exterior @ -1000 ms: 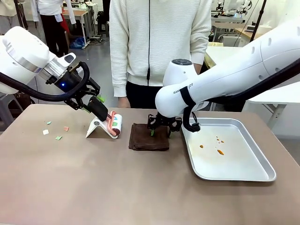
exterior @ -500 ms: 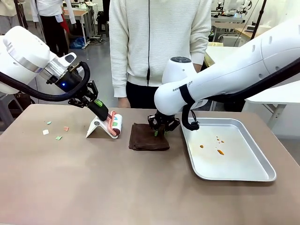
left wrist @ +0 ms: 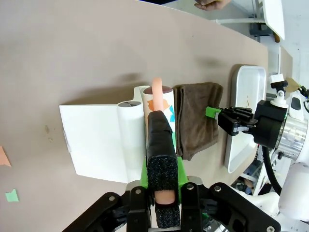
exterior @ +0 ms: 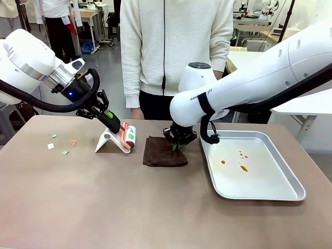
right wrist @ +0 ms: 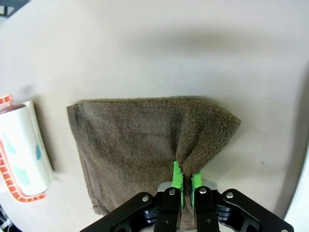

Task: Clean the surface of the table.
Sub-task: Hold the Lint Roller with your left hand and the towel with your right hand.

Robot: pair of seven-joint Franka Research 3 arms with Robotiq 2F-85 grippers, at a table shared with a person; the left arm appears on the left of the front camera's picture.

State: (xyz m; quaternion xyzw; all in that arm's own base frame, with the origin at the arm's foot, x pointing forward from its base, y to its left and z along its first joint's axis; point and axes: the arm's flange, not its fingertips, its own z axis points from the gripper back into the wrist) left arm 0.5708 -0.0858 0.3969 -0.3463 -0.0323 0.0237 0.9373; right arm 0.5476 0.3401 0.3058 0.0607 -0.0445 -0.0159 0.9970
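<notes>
Table [exterior: 104, 207] holds one cloth [exterior: 162, 154], one roller [exterior: 128, 137], one tray [exterior: 259, 179], four scraps [exterior: 64, 152].

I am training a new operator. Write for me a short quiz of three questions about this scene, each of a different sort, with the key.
1. True or false: the left tool is shut on the black handle of the white lint roller with a pink frame.
2. What does the right tool pinch? A) the folded brown terry cloth B) a yellow sponge C) a glass bottle
3. On which side of the large brown-taupe table, by the robot's own sides, lie the small coloured paper scraps?
Key: 1 true; 2 A; 3 left.
</notes>
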